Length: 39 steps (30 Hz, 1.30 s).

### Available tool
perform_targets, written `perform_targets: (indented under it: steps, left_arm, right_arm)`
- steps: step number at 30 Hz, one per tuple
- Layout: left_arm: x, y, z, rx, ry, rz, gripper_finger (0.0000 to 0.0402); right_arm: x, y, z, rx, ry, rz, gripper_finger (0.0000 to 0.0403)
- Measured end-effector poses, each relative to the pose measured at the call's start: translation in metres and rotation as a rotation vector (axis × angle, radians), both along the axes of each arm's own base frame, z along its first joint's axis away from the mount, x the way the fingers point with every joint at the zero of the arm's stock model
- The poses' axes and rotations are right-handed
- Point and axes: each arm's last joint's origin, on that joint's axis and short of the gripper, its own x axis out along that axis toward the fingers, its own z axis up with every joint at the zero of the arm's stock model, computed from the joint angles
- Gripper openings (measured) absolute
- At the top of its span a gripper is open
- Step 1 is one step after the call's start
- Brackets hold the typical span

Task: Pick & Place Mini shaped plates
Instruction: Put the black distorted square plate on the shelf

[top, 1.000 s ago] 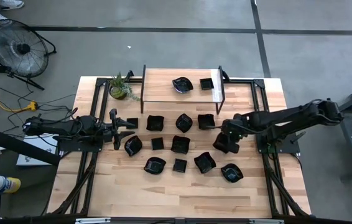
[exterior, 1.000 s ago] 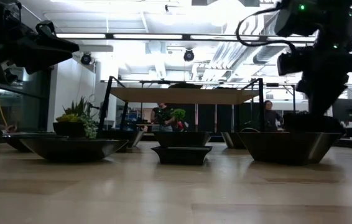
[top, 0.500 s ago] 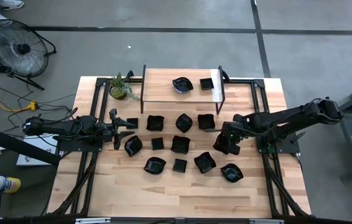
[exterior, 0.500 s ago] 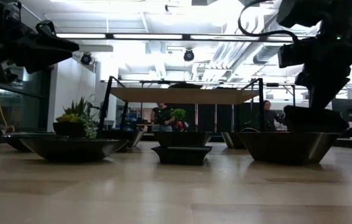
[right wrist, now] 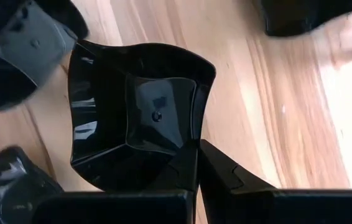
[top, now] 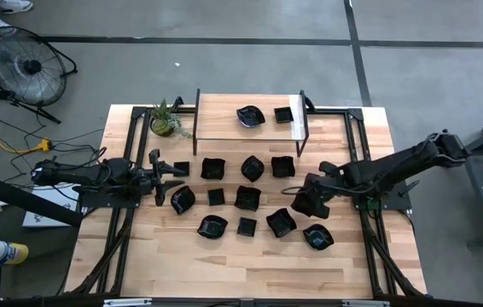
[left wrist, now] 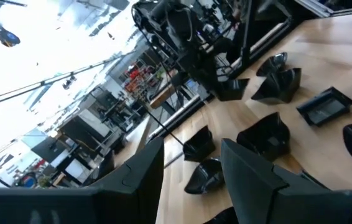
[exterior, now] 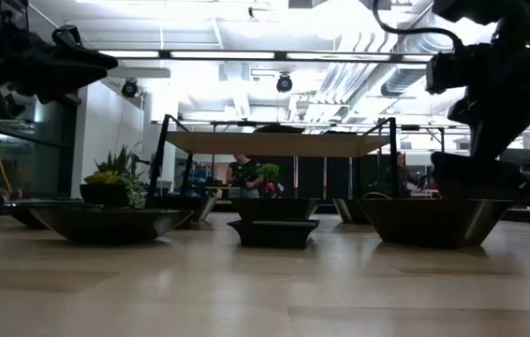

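Over at nine o'clock the left claw (top: 158, 165) waits, fingers partly open, nothing in them. At centre, eleven plates (top: 246, 197) lie loose on the desk (top: 250, 264); at twelve o'clock, two more sit on the raised shelf (top: 224, 115), so I'd judge most of the job remains. At three o'clock the right claw (right wrist: 196, 163) is pinched tight on the rim of a wavy plate (right wrist: 140, 112). Whether it's off the wood is hard to tell.

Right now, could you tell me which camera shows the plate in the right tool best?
The right wrist view: the plate fills it, rim pinched by the shut right tool. From above, the arm mostly hides it. The low view shows only a dark shape under the arm. The left wrist view does not show it clearly.
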Motion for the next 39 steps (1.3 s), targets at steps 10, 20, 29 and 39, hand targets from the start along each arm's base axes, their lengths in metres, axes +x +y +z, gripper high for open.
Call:
perform_targets:
  steps: [10, 20, 29, 39]
  left_arm:
    - [0.0, 0.001, 0.002, -0.057, -0.026, 0.026, 0.0154]
    - [-0.002, 0.004, 0.012, -0.028, -0.128, 0.123, 0.0154]
    - [-0.005, 0.004, 0.025, 0.09, -0.245, 0.151, 0.0154]
    - [-0.006, 0.005, 0.031, -0.044, -0.321, 0.161, 0.0154]
  right_arm:
    - [0.018, 0.011, 0.045, -0.3, -0.23, -0.006, 0.0]
    - [0.053, 0.02, 0.079, -0.76, -0.569, -0.061, 0.0]
    - [0.107, 0.011, 0.066, -0.981, -0.601, -0.139, 0.0]
    - [0.154, -0.011, 0.054, -1.149, -0.826, -0.115, 0.0]
